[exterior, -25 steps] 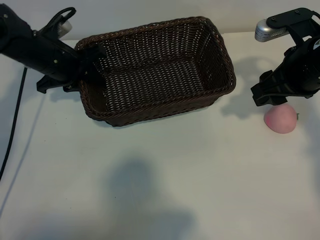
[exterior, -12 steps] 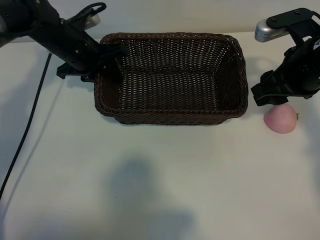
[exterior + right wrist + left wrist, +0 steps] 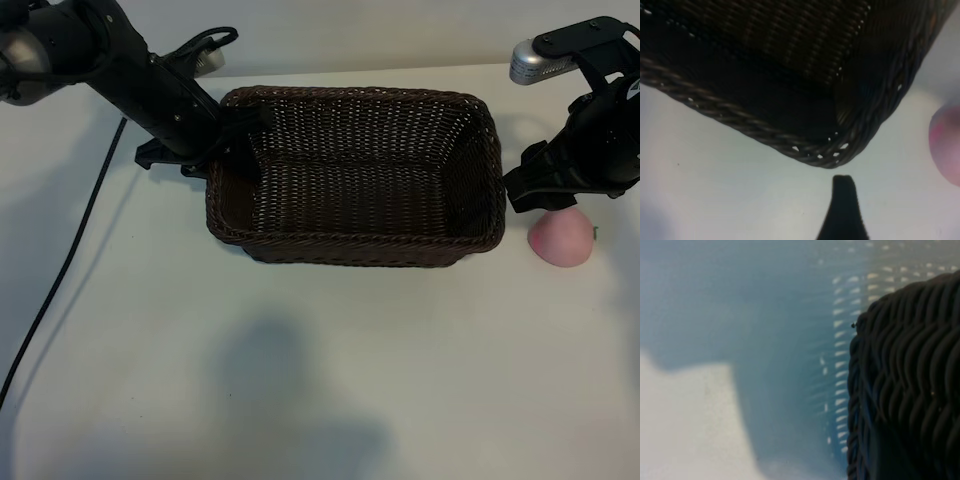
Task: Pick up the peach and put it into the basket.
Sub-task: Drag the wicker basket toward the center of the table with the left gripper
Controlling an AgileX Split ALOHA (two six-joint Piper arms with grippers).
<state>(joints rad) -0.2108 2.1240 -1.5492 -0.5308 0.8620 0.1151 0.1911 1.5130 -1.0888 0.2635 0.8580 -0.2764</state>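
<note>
Resting on the white table at the right side of the exterior view, the peach lies outside the basket, just beside its right end and apart from it. It is pale pink with a deeper blush, and a speck of green shows at its right edge. In the right wrist view only a pink sliver of the fruit enters the picture, near the rounded corner of the wicker.

Directly above and slightly behind the peach hangs the right gripper, pointing steeply down, its dark body overlapping the fruit's upper edge in the exterior view. Its jaws stand spread and pinch nothing; one dark fingertip shows over bare table in its own camera, clear of both the peach and the basket.

The basket sits in the middle of the table, long sides roughly level across the exterior view, its inside holding nothing. At its left end the left gripper reaches over the braided rim, one finger outside the wall and one inside, pinching that wall. The left wrist view shows the woven wall close up, with table beyond. A black cable trails across the table on the left.
</note>
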